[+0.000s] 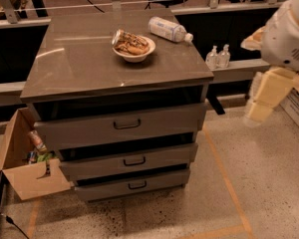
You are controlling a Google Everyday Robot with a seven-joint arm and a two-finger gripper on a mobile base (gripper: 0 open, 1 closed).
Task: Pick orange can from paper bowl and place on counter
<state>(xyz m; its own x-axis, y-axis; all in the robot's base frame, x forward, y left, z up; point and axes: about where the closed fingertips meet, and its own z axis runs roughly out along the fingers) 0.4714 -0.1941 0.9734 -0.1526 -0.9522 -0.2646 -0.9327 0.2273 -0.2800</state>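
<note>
The orange can [131, 42] lies on its side in the paper bowl [135, 56], its silver end pointing back left. The bowl stands on the counter [79, 63], right of centre and toward the back. My gripper [261, 103] hangs on its cream-white arm at the right edge of the view. It is off the counter's right side, above the level of the top, and well away from the bowl. It holds nothing that I can see.
A clear plastic bottle with a white label [168, 30] lies behind the bowl at the back right. Two small bottles [218, 57] stand on a ledge right of the cabinet. Three drawers [124, 126] are below. An open cardboard box [25, 176] sits on the floor at the left.
</note>
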